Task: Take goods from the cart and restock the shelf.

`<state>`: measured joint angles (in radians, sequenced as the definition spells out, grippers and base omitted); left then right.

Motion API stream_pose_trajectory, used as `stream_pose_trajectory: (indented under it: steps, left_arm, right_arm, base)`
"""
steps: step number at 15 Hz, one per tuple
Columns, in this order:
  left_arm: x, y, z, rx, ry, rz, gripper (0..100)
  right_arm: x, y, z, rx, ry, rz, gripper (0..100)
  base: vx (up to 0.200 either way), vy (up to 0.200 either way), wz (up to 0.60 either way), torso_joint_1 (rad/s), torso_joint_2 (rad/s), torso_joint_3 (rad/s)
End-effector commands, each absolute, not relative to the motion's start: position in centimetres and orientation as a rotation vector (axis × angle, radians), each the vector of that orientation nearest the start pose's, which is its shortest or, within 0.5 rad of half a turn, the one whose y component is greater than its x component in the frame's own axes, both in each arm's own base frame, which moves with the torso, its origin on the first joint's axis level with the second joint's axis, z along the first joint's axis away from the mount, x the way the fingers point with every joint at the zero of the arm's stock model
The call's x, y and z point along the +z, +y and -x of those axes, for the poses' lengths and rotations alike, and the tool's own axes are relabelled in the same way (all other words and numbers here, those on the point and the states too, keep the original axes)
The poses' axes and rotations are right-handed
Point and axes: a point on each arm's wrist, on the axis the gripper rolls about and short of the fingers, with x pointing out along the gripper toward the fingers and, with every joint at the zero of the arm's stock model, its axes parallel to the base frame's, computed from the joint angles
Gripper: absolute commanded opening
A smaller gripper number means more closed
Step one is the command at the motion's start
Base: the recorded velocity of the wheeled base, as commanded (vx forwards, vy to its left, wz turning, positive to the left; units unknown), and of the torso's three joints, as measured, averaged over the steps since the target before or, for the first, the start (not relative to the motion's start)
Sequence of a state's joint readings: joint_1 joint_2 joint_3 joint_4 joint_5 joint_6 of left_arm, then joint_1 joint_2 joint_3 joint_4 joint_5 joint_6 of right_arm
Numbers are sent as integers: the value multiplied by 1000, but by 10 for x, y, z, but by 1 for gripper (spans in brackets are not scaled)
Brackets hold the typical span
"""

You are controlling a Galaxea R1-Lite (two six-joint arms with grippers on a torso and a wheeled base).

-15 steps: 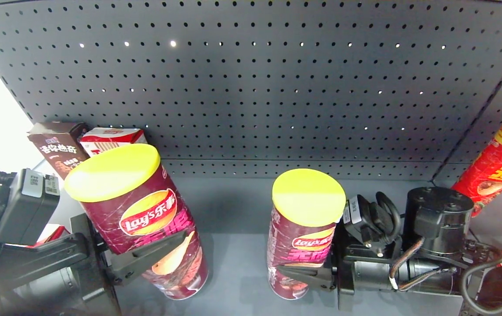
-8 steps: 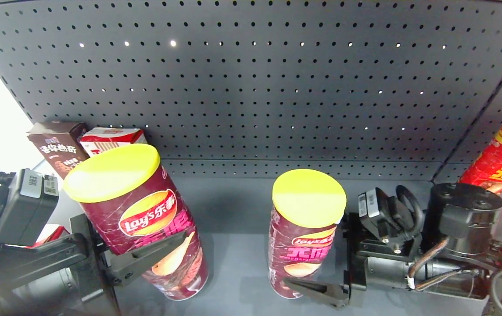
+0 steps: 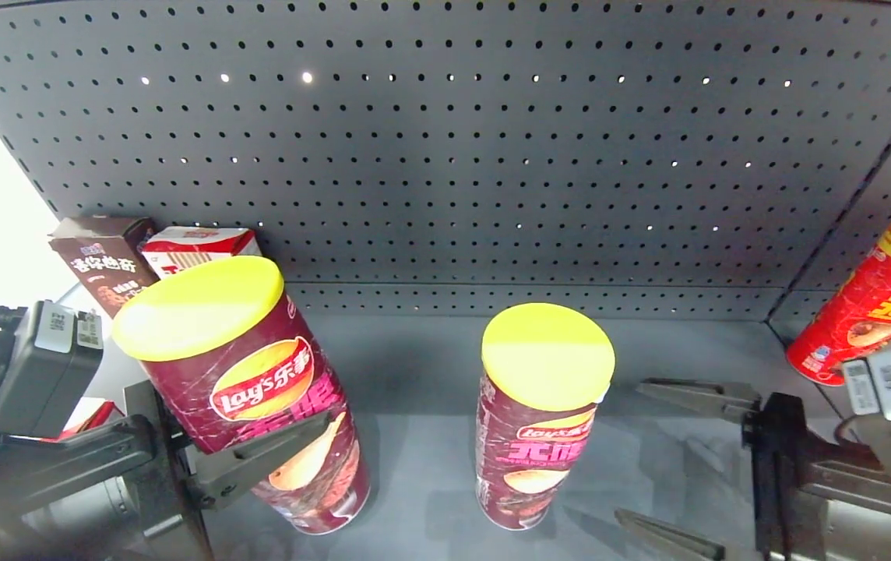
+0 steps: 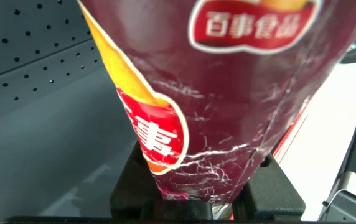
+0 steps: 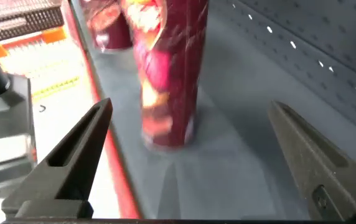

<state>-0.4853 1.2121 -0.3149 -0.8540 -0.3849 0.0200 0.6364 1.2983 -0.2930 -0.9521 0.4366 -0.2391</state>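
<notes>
- Maroon can stands upright mid-shelf, right gripper spread wide just beside it, not touching.
- Left gripper clamps a second, tilted can further left.
- Grey metal shelf underneath, perforated pegboard behind.

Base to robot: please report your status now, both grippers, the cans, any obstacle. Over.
Left gripper shut on tilted can. Right gripper open, apart from middle can, upright on shelf. Snack boxes close behind tilted can.
</notes>
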Motion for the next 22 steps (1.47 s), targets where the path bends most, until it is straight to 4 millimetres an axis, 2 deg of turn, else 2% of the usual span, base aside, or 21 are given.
stream_pose_trajectory:
  steps: [1, 3, 4, 6, 9, 10, 11, 13, 17, 20, 22]
  left_arm:
    - [187, -84, -140, -872, 34, -21, 0]
    - [187, -84, -140, -873, 33, -22, 0]
    - [187, -84, -140, -873, 35, -22, 0]
    - [182, -83, -138, -873, 52, -23, 0]
    - [179, -80, -133, -873, 55, -23, 0]
    - [179, -80, -133, -873, 55, -23, 0]
    - [180, -79, -132, -873, 48, -23, 0]
    - [182, -79, -131, -872, 40, -23, 0]
    - [185, -80, -132, -875, 28, -23, 0]
    - [186, -81, -133, -882, 23, -23, 0]
    - [187, -81, -132, -882, 20, -23, 0]
  right_arm:
    - [182, 79, -101, 1010, -128, 218, 100]
    - [181, 53, -67, 912, -90, 223, 100]
    - [180, 50, -62, 899, -85, 224, 100]
    - [163, 22, -23, 826, -42, 187, 100]
    - [130, -4, 12, 729, -9, 184, 100]
    - [123, -7, 17, 707, -1, 178, 100]
    - [106, -15, 28, 650, 16, 142, 100]
    - [88, -16, 32, 588, 82, 98, 100]
    - [88, -17, 29, 524, 67, 56, 100]
    - [88, -20, 27, 572, 66, 58, 100]
    - [88, -22, 25, 437, 61, 63, 100]
  base:
    - [0, 0, 0, 0, 0, 0]
    - [0, 0, 0, 0, 0, 0]
    - [0, 0, 0, 0, 0, 0]
    - [0, 0, 0, 0, 0, 0]
    - [0, 0, 0, 0, 0, 0]
    - [0, 0, 0, 0, 0, 0]
    - [0, 0, 0, 0, 0, 0]
    - [0, 0, 0, 0, 0, 0]
    - [0, 0, 0, 0, 0, 0]
    - [0, 0, 0, 0, 0, 0]
    - [0, 0, 0, 0, 0, 0]
